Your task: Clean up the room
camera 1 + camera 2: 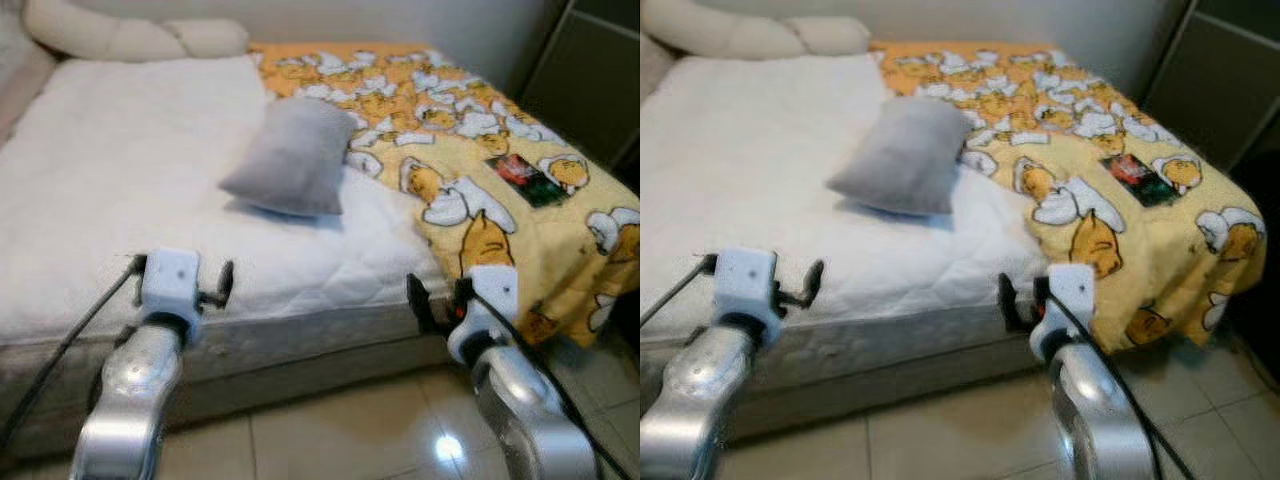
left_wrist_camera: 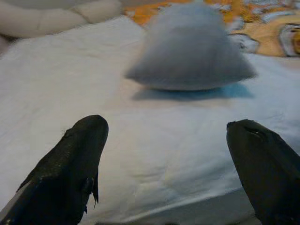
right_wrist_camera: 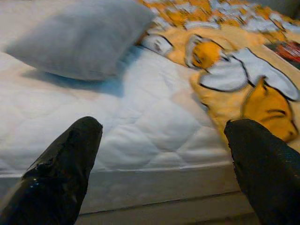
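Both my left gripper (image 2: 164, 164) and right gripper (image 3: 161, 164) are spread apart, empty, at the bed's near edge. Grey pillow (image 1: 292, 155) lies mid-mattress, touching the yellow blanket (image 1: 470, 170). Risk: reaching across could snag the blanket or shove the pillow away.

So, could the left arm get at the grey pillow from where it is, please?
Probably yes: the left tool is open at the mattress edge, with bare mattress between it and the grey pillow.

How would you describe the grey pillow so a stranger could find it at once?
Start at the bed's white mattress. Near its middle, beside the edge of the yellow cartoon blanket, lies the grey pillow. It is the plain grey cushion; the long cream bolster lies at the far end.
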You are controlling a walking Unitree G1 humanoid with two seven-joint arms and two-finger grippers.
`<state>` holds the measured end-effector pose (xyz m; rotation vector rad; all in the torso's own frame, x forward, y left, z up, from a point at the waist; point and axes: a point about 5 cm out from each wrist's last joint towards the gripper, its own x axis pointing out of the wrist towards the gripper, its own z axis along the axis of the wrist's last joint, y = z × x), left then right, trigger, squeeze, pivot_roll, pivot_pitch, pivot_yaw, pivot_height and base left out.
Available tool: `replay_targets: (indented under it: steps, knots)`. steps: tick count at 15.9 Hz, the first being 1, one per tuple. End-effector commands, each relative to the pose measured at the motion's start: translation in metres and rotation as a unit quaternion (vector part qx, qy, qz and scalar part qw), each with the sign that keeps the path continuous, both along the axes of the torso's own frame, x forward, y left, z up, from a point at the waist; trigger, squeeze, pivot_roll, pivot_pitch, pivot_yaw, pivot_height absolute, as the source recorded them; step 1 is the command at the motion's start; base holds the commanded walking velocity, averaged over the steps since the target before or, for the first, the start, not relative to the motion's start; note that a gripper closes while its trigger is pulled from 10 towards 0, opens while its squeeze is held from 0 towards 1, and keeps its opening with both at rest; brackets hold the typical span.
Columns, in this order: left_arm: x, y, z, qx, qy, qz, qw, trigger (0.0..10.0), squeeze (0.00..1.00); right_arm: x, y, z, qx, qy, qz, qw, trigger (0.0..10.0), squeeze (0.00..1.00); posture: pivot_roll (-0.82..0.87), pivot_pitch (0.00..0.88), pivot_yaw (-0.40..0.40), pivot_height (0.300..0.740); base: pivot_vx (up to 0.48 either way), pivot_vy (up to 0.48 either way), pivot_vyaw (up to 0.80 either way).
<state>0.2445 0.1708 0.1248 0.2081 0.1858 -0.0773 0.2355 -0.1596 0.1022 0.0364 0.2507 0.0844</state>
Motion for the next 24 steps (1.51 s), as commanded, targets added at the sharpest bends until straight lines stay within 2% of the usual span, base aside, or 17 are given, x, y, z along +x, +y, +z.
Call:
replay_targets:
  steps: [1,11,16,24]
  knots:
    - [0.0001,0.0032,0.0034,0.011,-0.007,0.003,1.0,10.0,0.0,0.0014,-0.0005,0.003,0.001,-0.006,-0.002,1.0,10.0,0.0,-0.08,0.0,-0.044,0.74,0.33,0.0,0.0]
    - [0.0001,0.0053,0.0038,0.019,-0.006,-0.004,1.0,10.0,0.0,0.0026,-0.0033,0.0009,-0.003,-0.007,-0.013,1.0,10.0,0.0,-0.07,0.0,-0.053,0.74,0.327,0.0,0.0]
    - [-0.0055,0.0083,0.0011,0.019,0.0,0.002,1.0,10.0,0.0,0.0069,-0.0018,0.0015,-0.002,-0.011,-0.01,1.0,10.0,0.0,-0.06,0.0,-0.047,0.74,0.32,0.0,0.0]
    - [0.0002,0.0078,0.0027,0.02,-0.001,-0.003,1.0,10.0,0.0,0.0086,-0.0055,0.0024,-0.002,-0.016,-0.019,1.0,10.0,0.0,-0.07,0.0,-0.03,0.74,0.319,0.0,0.0]
